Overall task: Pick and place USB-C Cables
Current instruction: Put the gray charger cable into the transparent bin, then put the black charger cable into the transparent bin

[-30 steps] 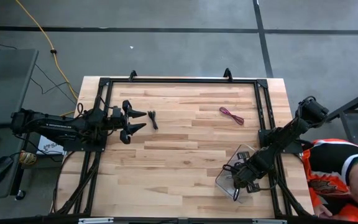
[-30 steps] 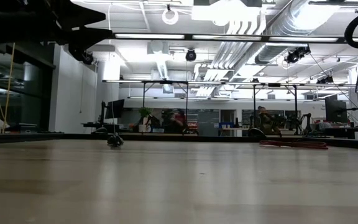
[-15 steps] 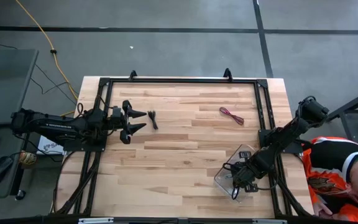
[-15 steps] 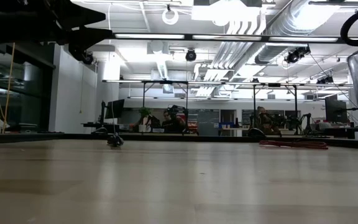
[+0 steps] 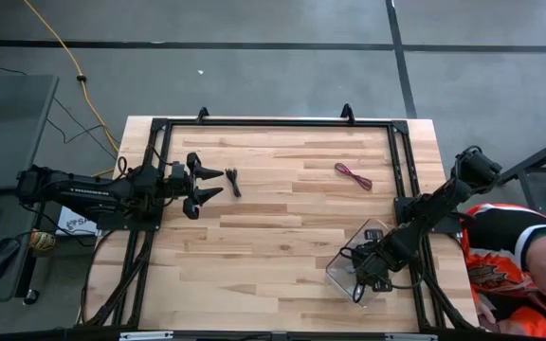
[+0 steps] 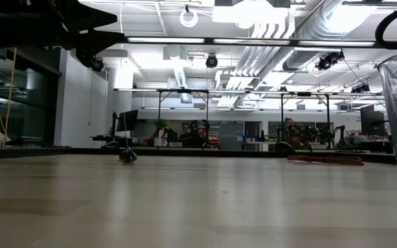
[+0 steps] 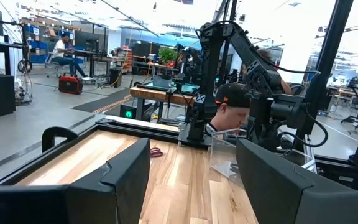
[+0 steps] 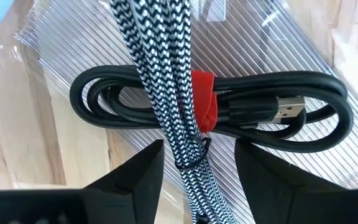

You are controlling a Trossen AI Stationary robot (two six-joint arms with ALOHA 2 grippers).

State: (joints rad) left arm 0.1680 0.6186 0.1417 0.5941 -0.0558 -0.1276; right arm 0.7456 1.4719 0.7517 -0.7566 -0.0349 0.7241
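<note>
Lower right of the high view: right gripper point(image 5: 360, 277) sits over the clear bin point(image 5: 341, 268) at the table's point(image 5: 273, 237) near right corner. Right wrist view: its fingers point(image 8: 132, 171) stand apart, pinching nothing. Just past them, on the ribbed bin floor, lie two bundles: a silver-grey braided cable point(image 8: 163, 81) across a black cable point(image 8: 260, 112) with a red tie point(image 8: 204, 99). Both look released and placed.

Middle distance, upper right of the high view: the pinkish-red cable point(image 5: 354, 175) lies on bare wood, well apart from the bin, its long axis on a diagonal from upper left to lower right. It is up the frame from the right gripper, on the same side of the table. The right arm is clearly nearer to it.

Farther, left centre of the high view: the left gripper point(image 5: 209, 183) hovers with jaws spread wide, empty, tips pointing toward frame right. A small black cable point(image 5: 233, 182) lies just beside those tips, its long axis running up-down in the frame, roughly crosswise to the reach. The left wrist view does not show this cable.

Judgement: two cables remain. The black one falls to the left arm, needing to tip downward and descend well to the table. The pinkish-red one suits the right arm, which would need wrist rotation to straddle the diagonal.
</note>
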